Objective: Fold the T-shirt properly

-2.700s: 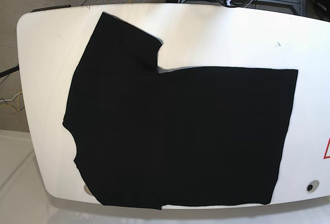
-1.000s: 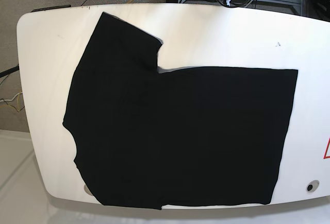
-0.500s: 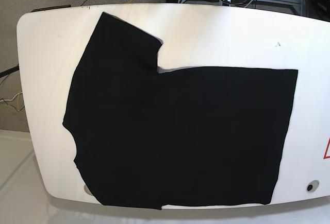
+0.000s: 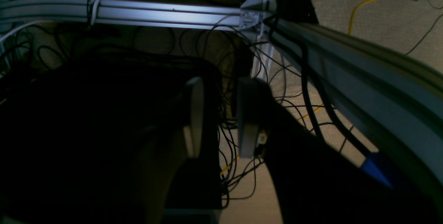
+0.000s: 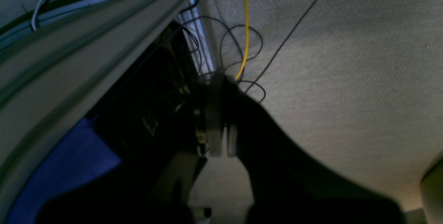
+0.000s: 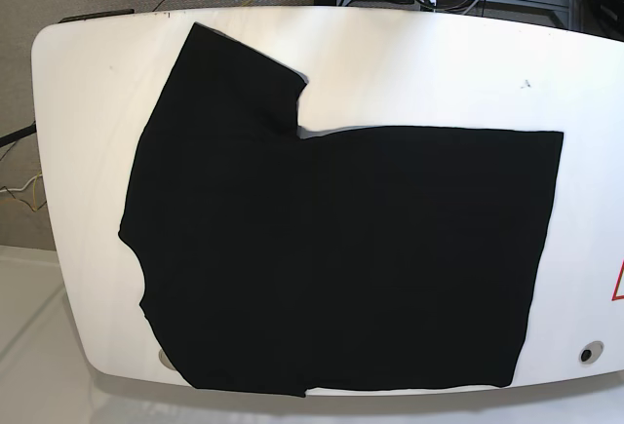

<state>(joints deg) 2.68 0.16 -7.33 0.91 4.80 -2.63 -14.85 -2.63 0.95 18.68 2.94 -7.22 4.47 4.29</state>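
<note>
Lying flat on the bench (image 6: 78, 73), the T-shirt (image 6: 341, 249) looked limp, graspable at lower-frame hem; left hand (image 4: 216, 116) parted, right hand (image 5: 221, 116) closed.

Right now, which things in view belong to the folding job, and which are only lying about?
For the job:
- black T-shirt, spread flat
- white table under it

Just lying about:
- yellow cable on the carpet
- black cables
- aluminium frame rail

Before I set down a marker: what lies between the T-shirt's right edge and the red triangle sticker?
Bare white table, per the base view, between the T-shirt and sticker.
</note>
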